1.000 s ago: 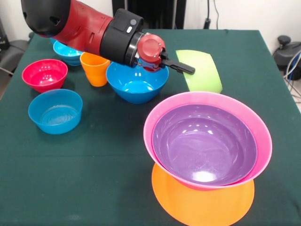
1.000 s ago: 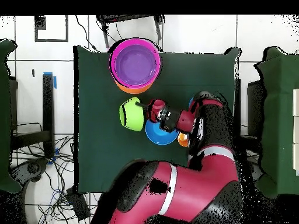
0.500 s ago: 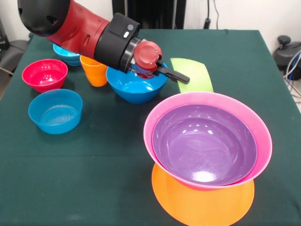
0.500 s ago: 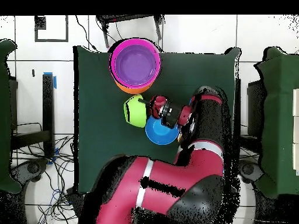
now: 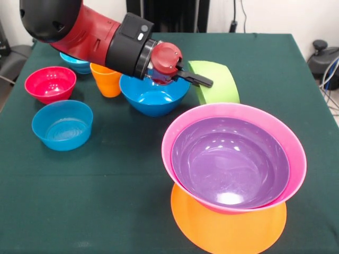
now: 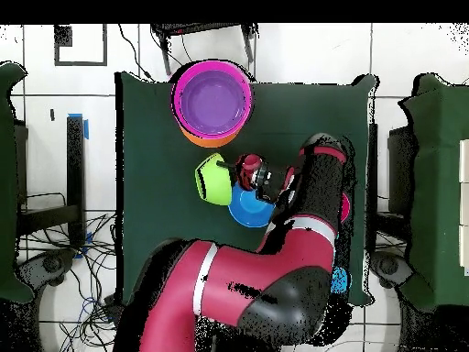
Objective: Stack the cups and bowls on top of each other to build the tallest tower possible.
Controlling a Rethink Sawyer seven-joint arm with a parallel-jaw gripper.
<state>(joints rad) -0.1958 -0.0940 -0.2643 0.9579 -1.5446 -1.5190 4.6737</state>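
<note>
Between the fingers (image 5: pixel 204 81) of your gripper (image 5: pixel 197 79) sits the rim of the green bowl (image 5: pixel 216 83), clamped and tipped on edge, just past the large blue bowl (image 5: pixel 153 94). You look to be mid-carry. Next, I judge, swing it over the purple bowl (image 5: pixel 231 161) nested in the pink bowl (image 5: pixel 292 143), level it, then release.

Bright, even light from above; glare spots glint on the purple bowl (image 5: pixel 230 161) and red bowl (image 5: pixel 50 83). Shadows stay soft, focus sharp.
</note>
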